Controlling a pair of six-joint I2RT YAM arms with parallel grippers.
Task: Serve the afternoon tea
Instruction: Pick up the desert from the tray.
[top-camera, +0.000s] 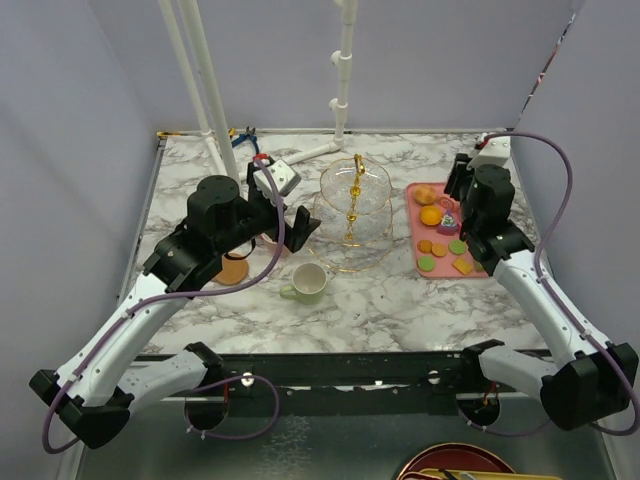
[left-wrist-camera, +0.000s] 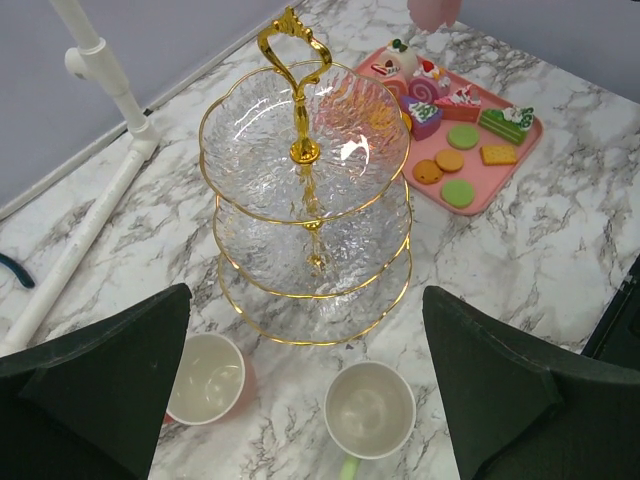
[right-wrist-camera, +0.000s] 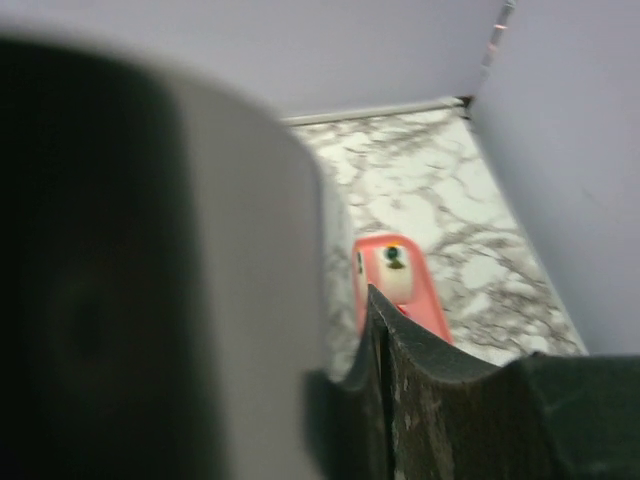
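Right jaws (top-camera: 449, 212) high over the far end of the flat pink rectangular tray (left-wrist-camera: 495, 185). Wrist view blurred, so can't tell any grip, but they're partly open. Small colourful cakes and macarons (top-camera: 440, 243) lie beneath them. Clear glass three-tier stand with gold stem (top-camera: 352, 212) sits just left, tiers bare; left arm nearer. Left jaws (top-camera: 292, 222) wide open, empty.

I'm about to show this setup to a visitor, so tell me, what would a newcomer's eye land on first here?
Probably the clear glass three-tier stand with its gold stem, standing empty at the middle of the marble table. Next, the pink tray to its right, crowded with colourful macarons and cakes, and the pink mug and pale-green mug in front of the stand.
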